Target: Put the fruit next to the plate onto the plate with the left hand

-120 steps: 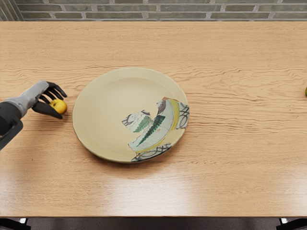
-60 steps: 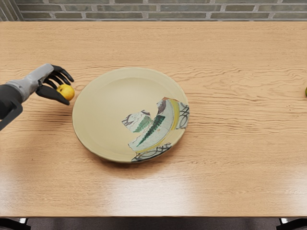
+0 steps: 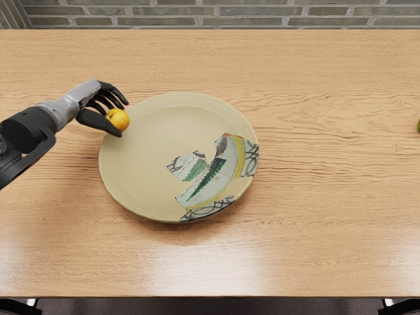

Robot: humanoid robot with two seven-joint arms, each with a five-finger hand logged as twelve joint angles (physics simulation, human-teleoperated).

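Observation:
A small yellow fruit (image 3: 119, 119) is held in my left hand (image 3: 108, 110), whose dark fingers curl around it. The hand hovers over the upper left rim of the large beige plate (image 3: 157, 131), which has a green and yellow painted patch near its lower right. My left arm comes in from the left edge, grey at the forearm. The right arm does not show.
The plate lies in the middle of a wooden table (image 3: 315, 230). A small yellowish-green object (image 3: 418, 125) peeks in at the right edge. A brick wall runs along the back.
My left hand has lifted the fruit from the table left of the plate and carried it up and to the right, reaching the plate's rim.

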